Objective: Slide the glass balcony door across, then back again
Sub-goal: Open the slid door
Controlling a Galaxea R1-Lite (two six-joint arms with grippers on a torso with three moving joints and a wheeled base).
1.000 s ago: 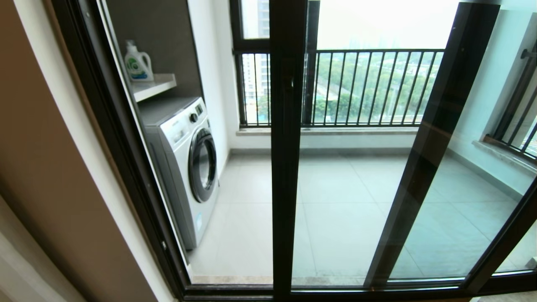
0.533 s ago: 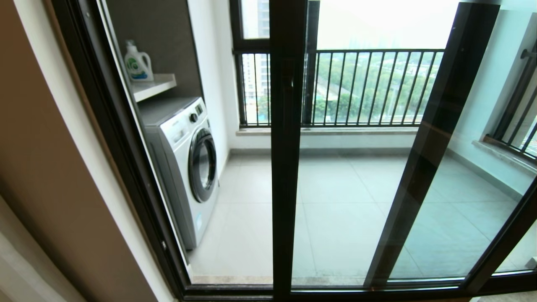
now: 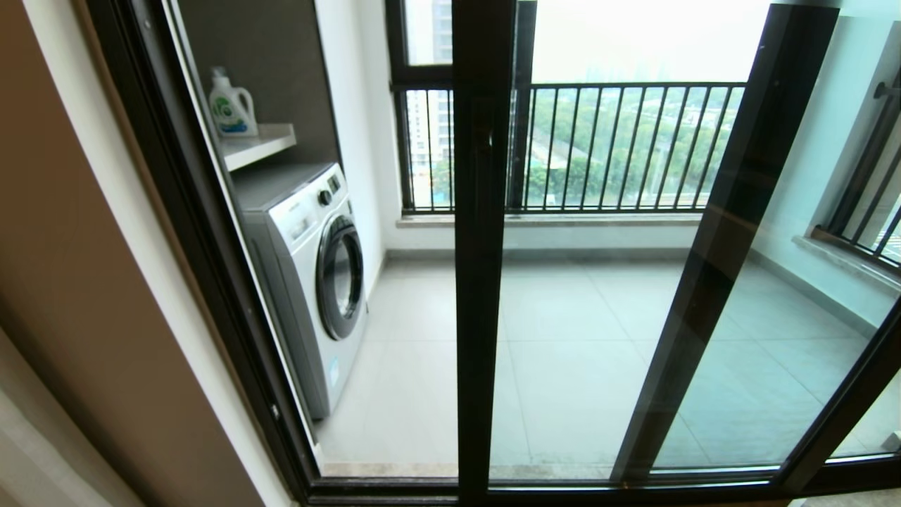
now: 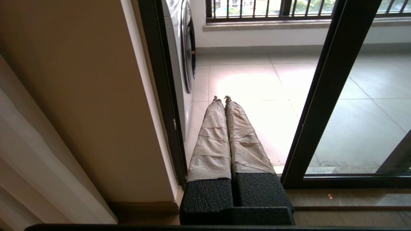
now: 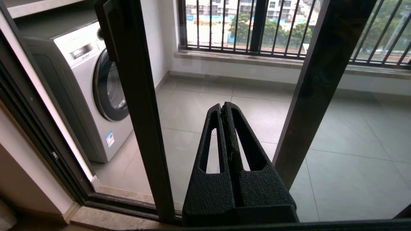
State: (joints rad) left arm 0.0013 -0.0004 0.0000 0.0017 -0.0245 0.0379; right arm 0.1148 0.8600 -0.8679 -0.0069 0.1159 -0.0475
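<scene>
The glass balcony door [image 3: 479,282] stands partly slid across, its black upright in the middle of the head view with a small black latch handle [image 3: 484,137] on it. An open gap lies to its left, glass to its right. My left gripper [image 4: 222,98], fingers wrapped in pale paper, is shut and empty, pointing into the gap between the wall-side frame [image 4: 160,96] and the door upright [image 4: 321,96]. My right gripper [image 5: 223,106] is shut and empty in front of the glass, right of the latch upright [image 5: 141,112], well below the latch handle [image 5: 108,30]. Neither gripper shows in the head view.
A white washing machine [image 3: 313,274] stands on the balcony at the left, with a detergent bottle [image 3: 231,105] on a shelf above. A second black-framed glass panel upright [image 3: 725,246] slants at the right. Black-barred railing windows [image 3: 619,148] close the far side. A tan wall [image 3: 84,282] borders the left.
</scene>
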